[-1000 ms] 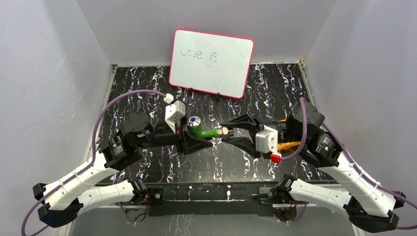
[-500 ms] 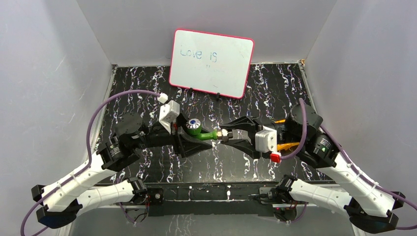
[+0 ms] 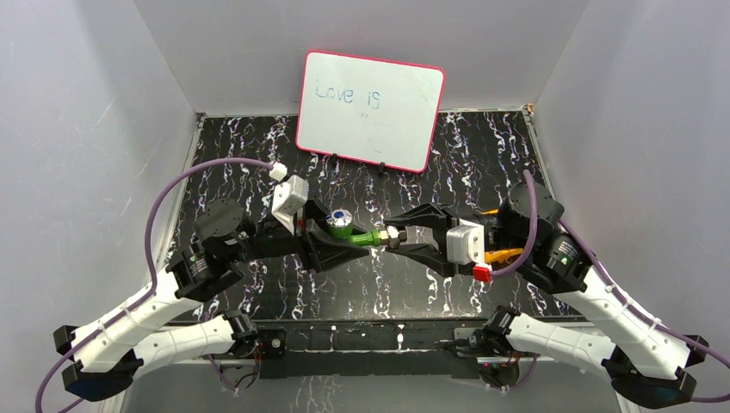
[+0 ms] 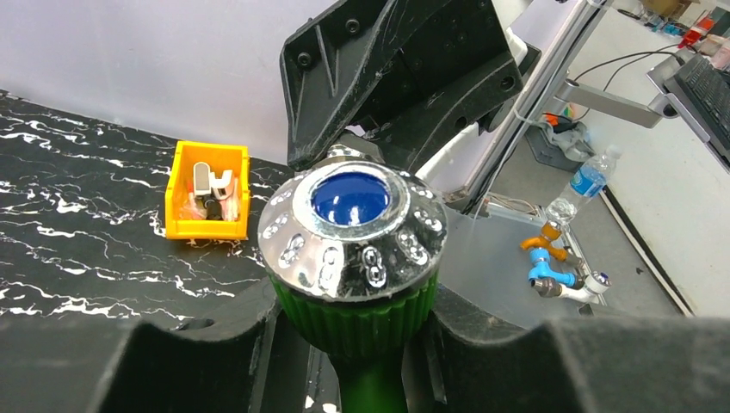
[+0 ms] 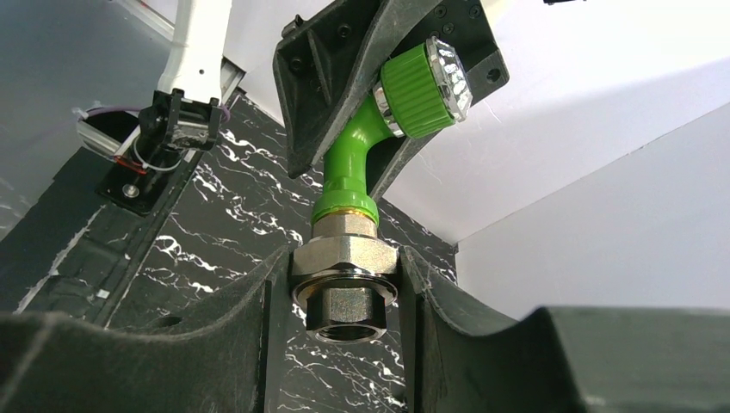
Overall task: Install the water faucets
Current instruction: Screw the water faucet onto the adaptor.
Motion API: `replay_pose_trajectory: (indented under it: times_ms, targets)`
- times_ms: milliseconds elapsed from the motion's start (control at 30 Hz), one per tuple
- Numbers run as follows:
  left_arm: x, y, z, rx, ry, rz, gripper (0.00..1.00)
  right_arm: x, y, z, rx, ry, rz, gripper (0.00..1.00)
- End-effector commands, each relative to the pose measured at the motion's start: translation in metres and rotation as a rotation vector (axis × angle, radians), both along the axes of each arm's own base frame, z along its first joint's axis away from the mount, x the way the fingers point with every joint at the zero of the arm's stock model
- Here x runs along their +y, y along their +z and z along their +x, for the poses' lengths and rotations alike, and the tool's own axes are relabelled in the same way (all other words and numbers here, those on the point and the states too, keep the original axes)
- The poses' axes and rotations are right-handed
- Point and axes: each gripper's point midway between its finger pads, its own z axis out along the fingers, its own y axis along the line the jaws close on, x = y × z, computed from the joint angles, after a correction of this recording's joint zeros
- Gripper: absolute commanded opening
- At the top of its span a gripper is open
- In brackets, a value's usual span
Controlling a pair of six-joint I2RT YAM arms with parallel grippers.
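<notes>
left gripper (image 3: 343, 234): I read it as clamped narrow on the green tap (image 3: 355, 234). One finger sits each side of the ribbed green collar under the knob.
right gripper (image 3: 393, 232): closed to a narrow gap on the metal end fitting (image 3: 392, 233), with both fingers touching the hex nut.
green tap location: held between the two gripper tips, which face each other, and off the bench (image 3: 258, 155). The knob end is in the left gripper and the threaded end in the right.
knob (image 4: 353, 224): blue centre with a silver rim, right in front of my left wrist camera. It is just past the left gripper (image 4: 353, 344) fingers.
tap body from right wrist: the green elbow (image 5: 355, 168) rises from the fitting (image 5: 346, 284) that the right gripper (image 5: 344, 297) holds. It bends toward the left gripper (image 5: 344, 95) beyond.
spout: I can't make it out in any view.
orange bin (image 4: 207, 202): on the bench on my right side, beyond the left gripper, with metal pieces inside. In the top view I see it only partly, behind the right wrist.
whiteboard (image 3: 370, 110): propped at the far bench edge, well beyond both grippers, with "Love is" written on it.
</notes>
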Motion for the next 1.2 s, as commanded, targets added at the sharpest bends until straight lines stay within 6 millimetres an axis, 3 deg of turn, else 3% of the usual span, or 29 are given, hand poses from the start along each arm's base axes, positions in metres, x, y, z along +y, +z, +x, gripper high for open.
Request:
replay_pose_trajectory:
  times_ms: [0,233,567,800,1167]
  targets:
    - [0.006,0.022,-0.001,-0.057,0.019,-0.083,0.00,-0.001,0.021,-0.003,-0.010,0.005,0.083,0.17]
    - [0.008,0.028,-0.002,-0.154,0.016,-0.108,0.00,0.000,0.029,-0.005,0.154,0.003,0.112,0.11]
    - [0.015,0.036,-0.003,-0.396,0.029,-0.147,0.00,0.008,0.035,-0.005,0.657,-0.011,0.093,0.00]
    - [0.022,0.043,0.000,-0.588,0.073,-0.178,0.00,0.015,0.033,-0.008,0.951,0.002,0.055,0.00]
    - [0.024,0.044,0.007,-0.517,0.121,-0.179,0.00,0.014,0.047,-0.005,0.924,0.011,0.119,0.01]
